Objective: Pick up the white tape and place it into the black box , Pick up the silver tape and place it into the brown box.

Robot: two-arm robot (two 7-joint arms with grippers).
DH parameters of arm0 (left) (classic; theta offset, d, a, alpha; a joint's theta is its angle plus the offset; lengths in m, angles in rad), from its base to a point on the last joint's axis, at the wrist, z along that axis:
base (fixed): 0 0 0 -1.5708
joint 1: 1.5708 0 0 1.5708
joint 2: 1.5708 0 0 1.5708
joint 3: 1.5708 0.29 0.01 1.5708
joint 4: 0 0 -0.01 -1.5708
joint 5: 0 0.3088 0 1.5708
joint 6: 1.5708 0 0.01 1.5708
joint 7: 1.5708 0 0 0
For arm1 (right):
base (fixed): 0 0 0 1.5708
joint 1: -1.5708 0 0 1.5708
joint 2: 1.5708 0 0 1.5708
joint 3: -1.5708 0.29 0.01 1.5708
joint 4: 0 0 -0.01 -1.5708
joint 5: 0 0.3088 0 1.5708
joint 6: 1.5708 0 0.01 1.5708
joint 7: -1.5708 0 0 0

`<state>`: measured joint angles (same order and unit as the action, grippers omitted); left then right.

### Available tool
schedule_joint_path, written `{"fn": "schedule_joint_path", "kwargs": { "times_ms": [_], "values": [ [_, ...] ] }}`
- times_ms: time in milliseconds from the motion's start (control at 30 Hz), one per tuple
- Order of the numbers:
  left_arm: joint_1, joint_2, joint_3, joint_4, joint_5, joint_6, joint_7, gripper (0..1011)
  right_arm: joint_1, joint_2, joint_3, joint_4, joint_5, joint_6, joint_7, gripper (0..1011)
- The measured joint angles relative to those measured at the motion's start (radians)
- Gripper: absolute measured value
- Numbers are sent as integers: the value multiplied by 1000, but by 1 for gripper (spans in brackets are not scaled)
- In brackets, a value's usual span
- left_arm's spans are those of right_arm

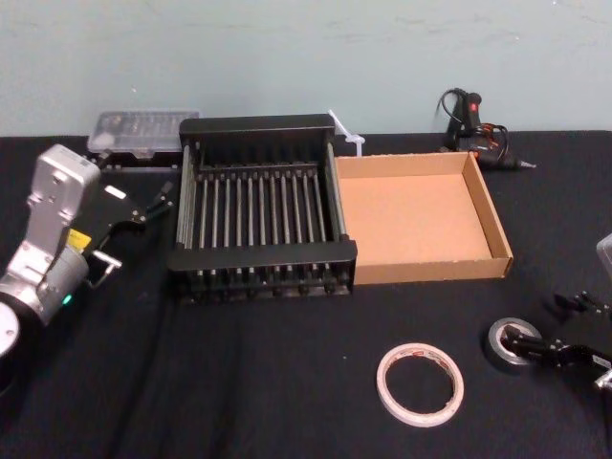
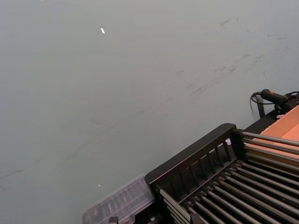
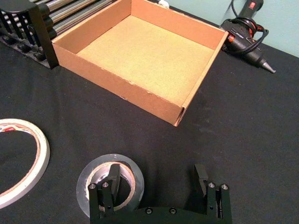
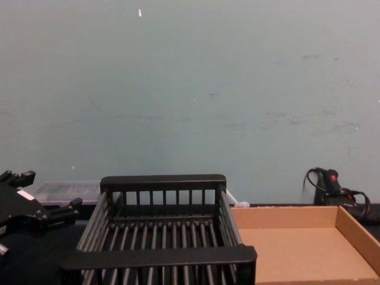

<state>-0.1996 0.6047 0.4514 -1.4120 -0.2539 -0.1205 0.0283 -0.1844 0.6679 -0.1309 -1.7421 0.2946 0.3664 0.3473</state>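
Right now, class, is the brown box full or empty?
Empty. The brown box shows bare floor; white tape and silver tape lie outside it.

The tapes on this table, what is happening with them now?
The right pincer is open over the silver tape, one finger in its hollow centre, nothing lifted yet. The white tape lies untouched on the black cloth. The black box and the brown box are both empty. The left pincer hangs beside the black box.
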Motion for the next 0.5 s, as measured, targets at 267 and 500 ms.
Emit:
{"fn": "schedule_joint_path", "kwargs": {
  "times_ms": [267,500],
  "values": [
    [0,0,0,0,0,0,0,1001,0,2,0,0,0,0,-1,1002],
    [0,0,0,0,0,0,0,1001,-1,3,-1,-1,0,-1,-2,1002]
  ]
}}
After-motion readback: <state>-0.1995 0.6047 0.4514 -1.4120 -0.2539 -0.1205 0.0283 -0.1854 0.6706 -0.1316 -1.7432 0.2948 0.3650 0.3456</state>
